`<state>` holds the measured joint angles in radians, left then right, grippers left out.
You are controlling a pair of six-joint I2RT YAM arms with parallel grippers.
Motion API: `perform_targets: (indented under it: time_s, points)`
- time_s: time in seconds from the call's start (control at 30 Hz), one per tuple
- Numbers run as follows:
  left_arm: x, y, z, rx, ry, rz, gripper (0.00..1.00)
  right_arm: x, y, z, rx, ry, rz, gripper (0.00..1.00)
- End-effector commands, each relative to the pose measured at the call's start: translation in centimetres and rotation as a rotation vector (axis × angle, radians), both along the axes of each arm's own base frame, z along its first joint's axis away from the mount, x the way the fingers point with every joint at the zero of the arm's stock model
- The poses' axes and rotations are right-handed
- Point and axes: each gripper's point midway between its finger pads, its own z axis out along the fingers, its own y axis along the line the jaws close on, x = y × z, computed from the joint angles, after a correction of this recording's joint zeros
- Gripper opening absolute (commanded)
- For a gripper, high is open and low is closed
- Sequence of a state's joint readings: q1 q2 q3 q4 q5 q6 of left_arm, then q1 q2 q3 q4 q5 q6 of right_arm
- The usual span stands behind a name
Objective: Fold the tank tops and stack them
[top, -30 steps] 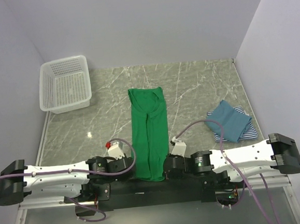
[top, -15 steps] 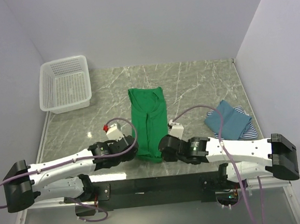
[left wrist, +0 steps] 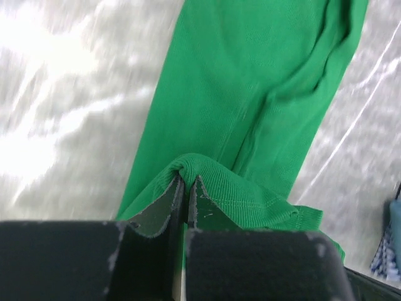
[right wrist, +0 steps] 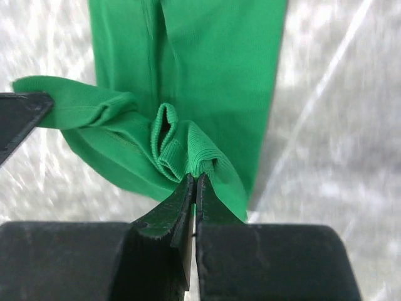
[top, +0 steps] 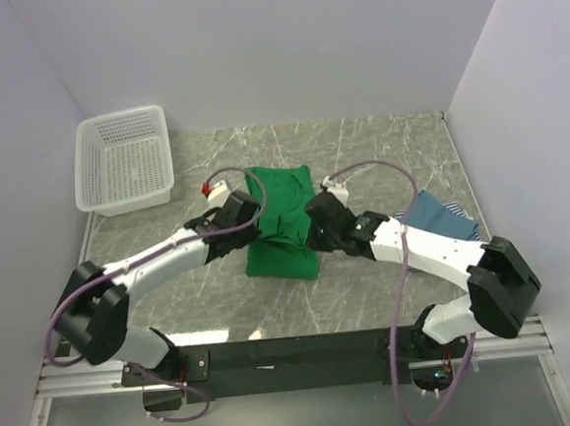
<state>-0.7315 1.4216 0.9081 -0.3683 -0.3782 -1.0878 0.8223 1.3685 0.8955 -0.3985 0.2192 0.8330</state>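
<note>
While the green tank top [top: 282,235] lies at the middle of the marble-patterned table [top: 379,156], it is gripped from both sides by the two arms. The left gripper [top: 249,219] is seen at the cloth's left edge and the right gripper [top: 313,225] at its right edge, both reached well out over the table. In the left wrist view, the left gripper [left wrist: 186,187] is shown with its fingers [left wrist: 156,210] pressed almost together, a small ridge of the green tank top [left wrist: 250,94] being pinched between the tips. In the right wrist view, the right gripper [right wrist: 195,187] is likewise closed to a narrow slit, and a bunched, stitched hem of the green tank top [right wrist: 213,75] is held between its fingers [right wrist: 169,216]. From above, the garment is seen doubled over, with a rounded fold at its near end and the held hem raised over the part that lies flat. The teal-blue tank top [top: 439,217] is found folded near the right edge of the table, partly hidden by the right arm, with the striped tank top [top: 470,226] showing beneath it. A white lattice basket [top: 123,162] stands at the far left corner, well apart from the cloth.
</note>
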Motion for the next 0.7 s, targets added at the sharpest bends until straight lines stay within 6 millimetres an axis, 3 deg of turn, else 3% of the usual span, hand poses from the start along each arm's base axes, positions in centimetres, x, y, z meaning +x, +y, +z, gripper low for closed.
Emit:
perform_targets:
  time_s: [0.0,0.13,0.17,0.27,0.37,0.5,0.57,0.63,0.67]
  points:
    - [4.5,-1.5,2.8,-0.025,-0.092,-0.060,0.01,4.2,1.5,2.0,0.057,-0.070,0.053,0.00]
    - [8.4,-2.4,1.1,-0.020,-0.061,-0.100,0.06,8.2,1.2,1.5,0.095,-0.042,0.038,0.09]
    - [9.4,-2.1,1.1,-0.024,-0.071,-0.102,0.17,8.9,1.2,0.1,0.077,-0.012,0.032,0.22]
    - [11.3,-2.4,0.9,-0.061,-0.084,-0.126,0.42,11.4,0.6,-0.4,0.078,-0.004,0.005,0.45]
    - [12.2,-1.5,2.3,-0.066,-0.111,-0.100,0.53,13.4,0.0,0.5,0.077,-0.033,-0.019,0.54]
    - [10.8,0.7,4.5,-0.061,-0.125,-0.031,0.55,13.5,-1.9,2.3,0.015,-0.075,-0.059,0.54]
    - [9.2,1.4,4.8,-0.075,-0.107,-0.010,0.51,12.6,-2.5,2.7,0.011,-0.075,-0.069,0.53]
    - [7.4,1.1,4.4,-0.105,-0.094,-0.048,0.47,10.5,-2.3,1.8,0.016,-0.041,-0.057,0.52]
    - [6.6,0.5,4.3,-0.115,-0.089,-0.067,0.42,9.6,-2.0,2.3,0.027,-0.054,-0.045,0.52]
